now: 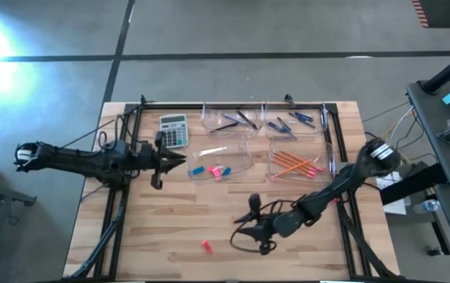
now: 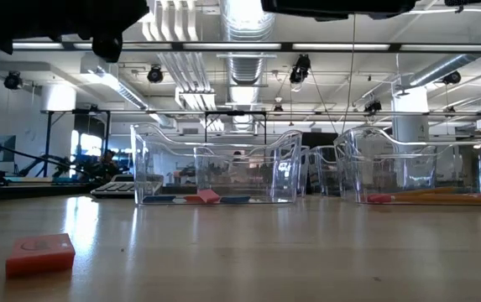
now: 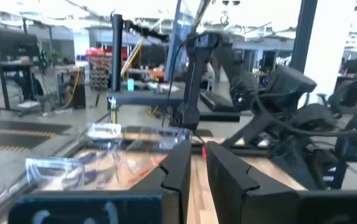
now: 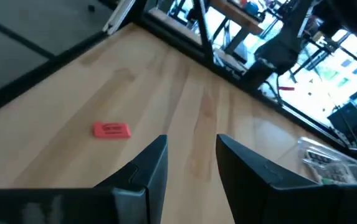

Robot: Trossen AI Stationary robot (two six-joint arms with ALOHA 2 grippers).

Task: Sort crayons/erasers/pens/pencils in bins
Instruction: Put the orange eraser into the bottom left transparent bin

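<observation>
Four bins point(image 1: 226, 161) sit in a two-by-two block at the table's point(image 1: 170, 228) far half. Calculator point(image 1: 173, 130) just left of them. Pencils point(image 1: 295, 164) in the near right bin, a few erasers point(image 1: 218, 170) in the near left. One eraser point(image 1: 206, 245) alone on the near boards (well apart from the bins).

A pink eraser point(image 1: 206, 246) lies alone on the wooden table point(image 1: 177, 220), near the right gripper point(image 1: 244, 233). Four clear bins point(image 1: 248, 161) sit beyond; orange pencils point(image 1: 295, 164) fill one. The left gripper point(image 1: 179, 159) hovers beside a grey calculator point(image 1: 173, 130).
</observation>
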